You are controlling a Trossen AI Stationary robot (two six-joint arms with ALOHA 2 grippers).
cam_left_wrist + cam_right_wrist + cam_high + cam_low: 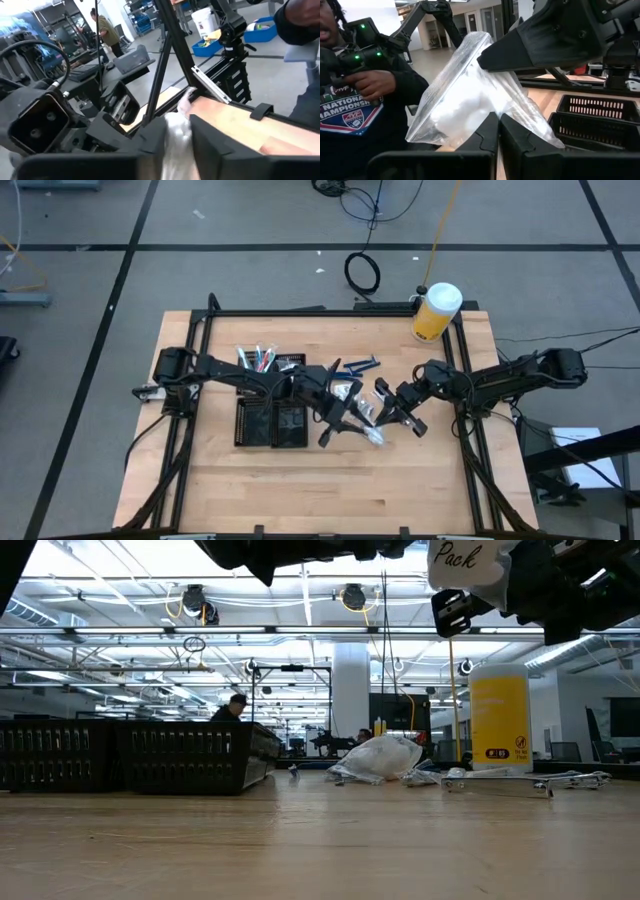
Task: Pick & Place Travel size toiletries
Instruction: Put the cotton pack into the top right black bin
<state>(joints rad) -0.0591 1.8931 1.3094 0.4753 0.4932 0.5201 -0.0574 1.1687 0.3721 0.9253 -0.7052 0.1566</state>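
Bench: the pale wooden bench (300, 480) carried everything, both dark arms reaching in toward its middle.
Tray: a black four-compartment plastic tray (272, 423) sat left of centre, thin coloured sticks (257, 358) at its far end.
Jar: a big yellow jar with a white lid (436, 311) stood at the far right corner.
Bag: a clear plastic bag holding white packets (470, 100) hung between the two grippers, just right of the tray.
Right gripper: the right gripper (497, 131) was closed tight on the bag's lower edge.
Left gripper: the left gripper (176, 131) had its fingers pinching white plastic of the same bag.
Loose items: blue razor-like pieces (358, 366) lay near the far edge.
Doing it well: probably keep both pinches firm and pull gently, so the film neither tears nor slips.
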